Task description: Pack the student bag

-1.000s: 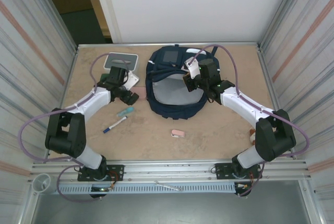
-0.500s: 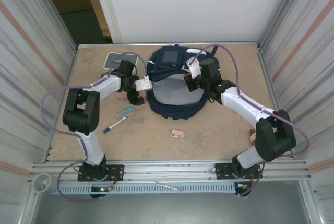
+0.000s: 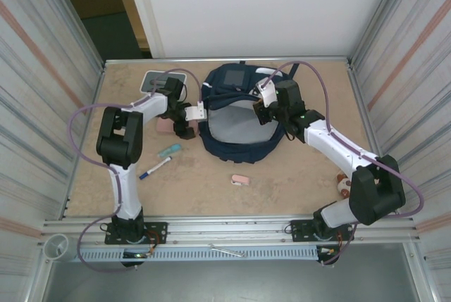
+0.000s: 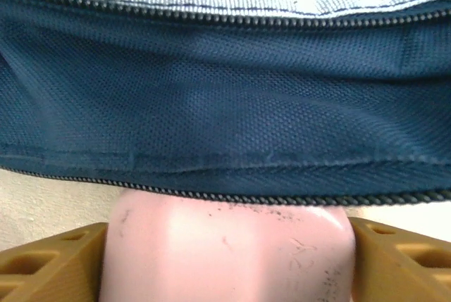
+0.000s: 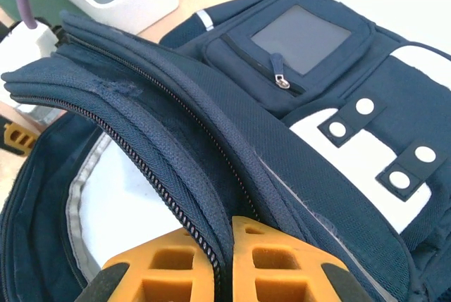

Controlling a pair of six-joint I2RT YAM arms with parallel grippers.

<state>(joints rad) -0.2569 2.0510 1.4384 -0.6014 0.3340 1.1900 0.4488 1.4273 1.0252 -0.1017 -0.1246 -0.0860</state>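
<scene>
Pinching the zippered rim of the student bag (image 5: pixel 211 115), your right hand (image 5: pixel 227 230) is pressed together on the fabric. The bag lies unzipped at the middle of the table's (image 3: pixel 282 182) far edge. Your left hand (image 4: pixel 225 238) is closing on a pink block (image 4: pixel 211 263) just beside the bag's left side.

Grey-and-white box (image 3: pixel 156 79), pink block (image 4: pixel 225 253), small teal object (image 3: pixel 169 151), blue pen (image 3: pixel 153 169), pink eraser (image 3: pixel 240 180) on table (image 3: pixel 282 182).
</scene>
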